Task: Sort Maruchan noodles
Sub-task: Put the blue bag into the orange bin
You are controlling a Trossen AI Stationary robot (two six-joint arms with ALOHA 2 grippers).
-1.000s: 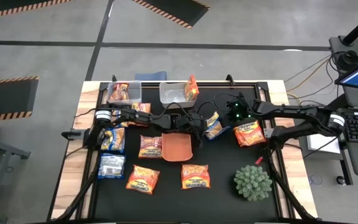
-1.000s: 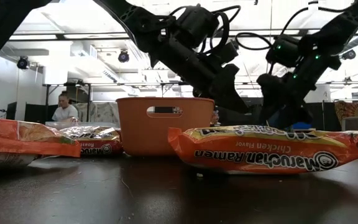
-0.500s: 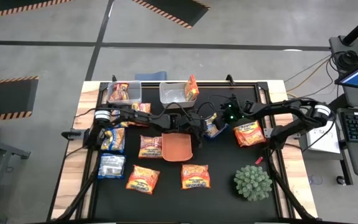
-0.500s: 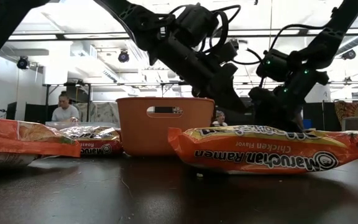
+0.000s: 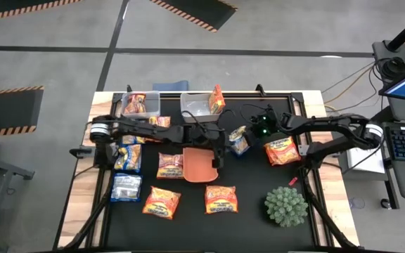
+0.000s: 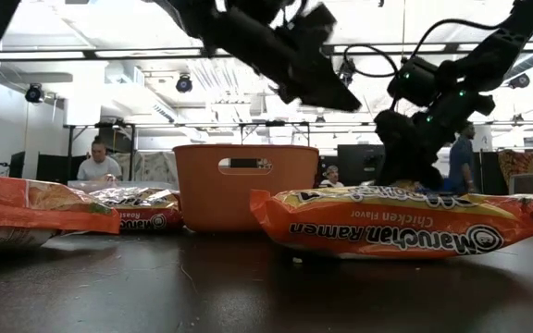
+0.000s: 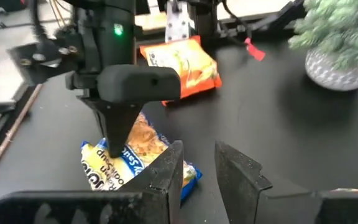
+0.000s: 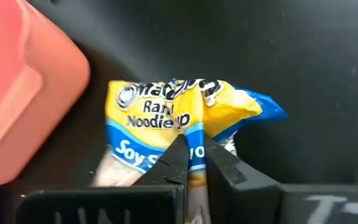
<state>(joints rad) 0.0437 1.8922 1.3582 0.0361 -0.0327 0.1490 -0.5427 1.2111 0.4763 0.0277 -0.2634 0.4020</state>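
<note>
Right hand (image 8: 194,163) pinched shut on the blue-and-yellow packet (image 8: 179,127), read as "Ramen Noodle" and "Soy S…" on its crumpled face, lying on the black worktop (image 8: 260,56). Just beside that hand, the orange tray (image 8: 23,99). Left hand (image 7: 197,168) hovered close by over the same packet, fingers parted a little, gripping nothing. Just past the right hand, an orange packet (image 5: 282,150); farther off, the spiky green plant (image 5: 285,205). Nearest the low camera, an orange packet lettered "Maruchan Ramen, Chicken Flavor" upside down (image 6: 391,227), with a silvery one marked "Maruchan" (image 6: 137,211) beside the tray. More orange packets (image 5: 221,199) spread across the worktop; two clear bins (image 5: 140,105) at its far edge, packets inside. Beyond, a bright room with ceiling lights and a seated person (image 6: 96,163).
</note>
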